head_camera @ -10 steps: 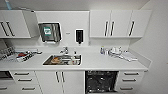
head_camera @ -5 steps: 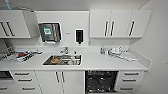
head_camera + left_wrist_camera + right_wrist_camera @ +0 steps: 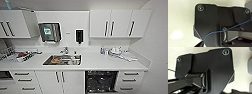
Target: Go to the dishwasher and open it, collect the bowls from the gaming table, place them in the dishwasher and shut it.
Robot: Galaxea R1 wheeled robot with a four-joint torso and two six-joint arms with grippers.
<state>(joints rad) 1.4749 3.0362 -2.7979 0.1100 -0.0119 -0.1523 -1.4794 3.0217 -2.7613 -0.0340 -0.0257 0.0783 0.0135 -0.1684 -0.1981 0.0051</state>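
White kitchen counter (image 3: 100,65) ahead; dishwasher (image 3: 101,81) under it, right of sink (image 3: 62,60), already open w/ dark racks showing; bowls, closing left; gripper fingers: can't tell.

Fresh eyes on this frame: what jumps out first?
The dark opening of the dishwasher under the white countertop, right of centre, shows its wire racks amid pale drawers and doors. The stainless-steel sink set into the counter left of it holds some items. On the wall above the sink hang a metallic paper-towel dispenser and a small black soap dispenser.
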